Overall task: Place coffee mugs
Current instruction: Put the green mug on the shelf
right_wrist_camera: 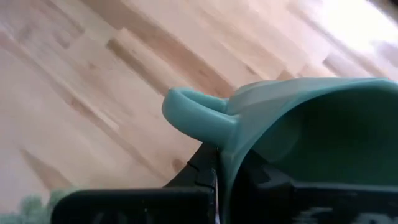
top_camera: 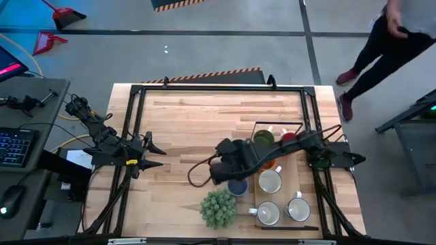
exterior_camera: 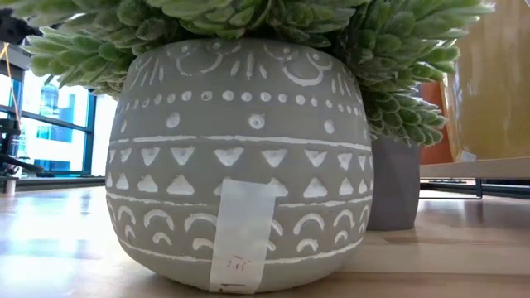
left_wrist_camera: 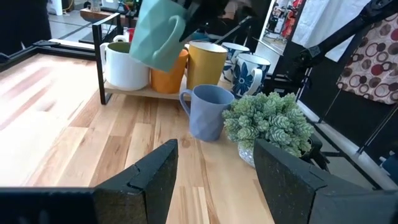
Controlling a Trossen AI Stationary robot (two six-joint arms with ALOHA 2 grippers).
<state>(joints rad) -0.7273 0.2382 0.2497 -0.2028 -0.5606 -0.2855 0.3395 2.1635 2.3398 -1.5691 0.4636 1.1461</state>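
Gripping a teal mug (right_wrist_camera: 311, 143) by its rim, the right gripper (right_wrist_camera: 224, 180) hung above the table (top_camera: 197, 122), its fingers clenched on the mug wall. In the right wrist view the mug lay tilted, mouth toward the camera, with its handle (right_wrist_camera: 196, 118) sticking out over bare wood. The left wrist view showed the same mug (left_wrist_camera: 158, 34) lifted off the table, canted with its base down, its handle facing that camera.

From above, the right arm reached across the tray (top_camera: 300, 173) toward the table's middle, and its dark body hid the teal mug there. That view showed three white mugs (top_camera: 270, 182) on the tray, each upright with its mouth up, plus green (top_camera: 264, 136) and red (top_camera: 289, 137) ones at the tray's far end.

A blue-grey mug (left_wrist_camera: 208, 112) stood upright on the table beside the plant (left_wrist_camera: 268, 121), handle pointing away from it; only its rim showed from above (top_camera: 238, 188). The left wrist view also showed a white mug (left_wrist_camera: 124, 65), an orange one (left_wrist_camera: 169, 78) and a yellow one (left_wrist_camera: 205, 62) on the tray. The low view was filled by the patterned plant pot (exterior_camera: 240, 165), with the blue-grey mug (exterior_camera: 394, 182) just behind.

The left gripper (left_wrist_camera: 214, 168) waited at the table's left edge, fingers spread, holding nothing.
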